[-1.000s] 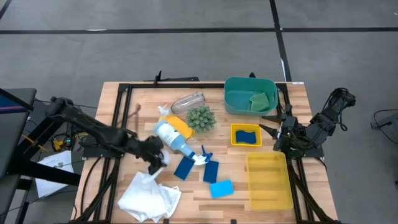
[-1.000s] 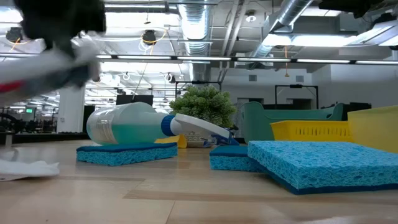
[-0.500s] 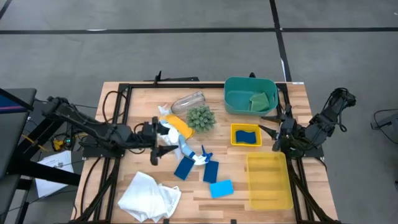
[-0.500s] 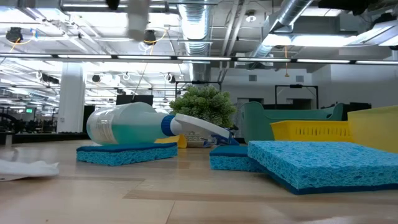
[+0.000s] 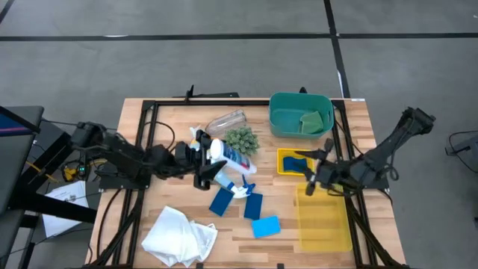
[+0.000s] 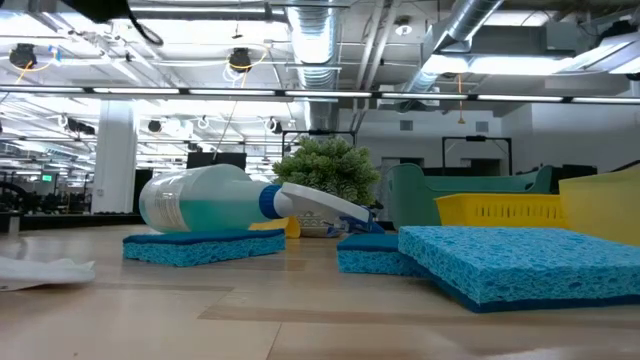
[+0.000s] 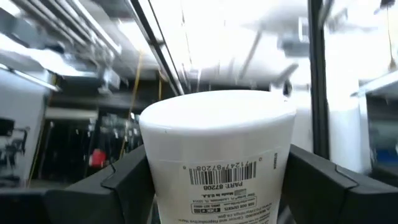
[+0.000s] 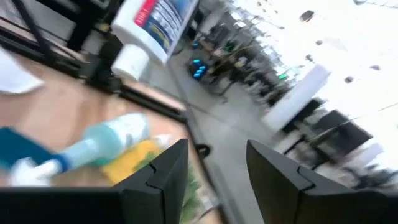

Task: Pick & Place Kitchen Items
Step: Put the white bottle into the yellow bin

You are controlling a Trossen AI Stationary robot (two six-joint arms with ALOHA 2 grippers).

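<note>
I'm seeing a white bottle (image 7: 217, 155) carrying a black barcode, its label showing blue and red, while the spray bottle (image 6: 215, 200) is showing teal liquid behind a blue collar and the cloth (image 5: 179, 235) at the table's near-left corner is reading plain white. Two dark blue sponges (image 5: 221, 201) are lying beside a lighter turquoise sponge (image 5: 265, 226) on the pale wood-grain table (image 5: 134, 142). Toward the far-right corner, I'm looking at a teal bin (image 5: 287, 112) holding a green sponge (image 5: 311, 119), a yellow bin (image 5: 282, 161) around a blue one, and a spiky green plant ball (image 5: 240, 139).
</note>
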